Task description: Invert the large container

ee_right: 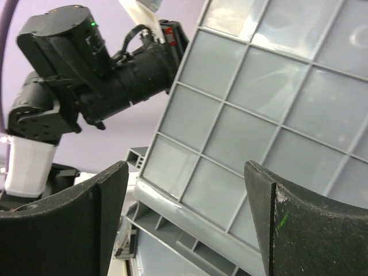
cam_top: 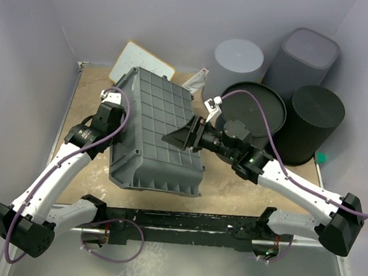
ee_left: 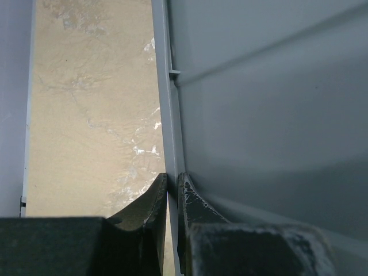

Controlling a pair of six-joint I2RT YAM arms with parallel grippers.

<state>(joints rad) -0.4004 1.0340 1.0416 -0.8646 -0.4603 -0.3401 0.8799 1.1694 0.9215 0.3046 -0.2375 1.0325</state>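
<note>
The large container (cam_top: pixel 159 133), a grey tub with a grid-ribbed underside, stands tilted on its right long edge, with the underside facing up and to the right. My left gripper (cam_top: pixel 121 99) is shut on its left rim; in the left wrist view the jaws (ee_left: pixel 171 184) pinch the thin rim (ee_left: pixel 167 86), with the smooth inner wall (ee_left: pixel 259 115) to the right. My right gripper (cam_top: pixel 183 136) is open, clear of the ribbed underside (ee_right: pixel 259 98). Its fingers (ee_right: pixel 187 167) stand wide apart, holding nothing.
A white board (cam_top: pixel 145 62) leans at the back left. A grey round bucket (cam_top: pixel 238 61), a tall dark-grey square bin (cam_top: pixel 306 55), a black round bucket (cam_top: pixel 311 118) and a shallow black round tub (cam_top: pixel 255 108) crowd the back right. The tan tabletop (ee_left: pixel 86 115) shows left of the container.
</note>
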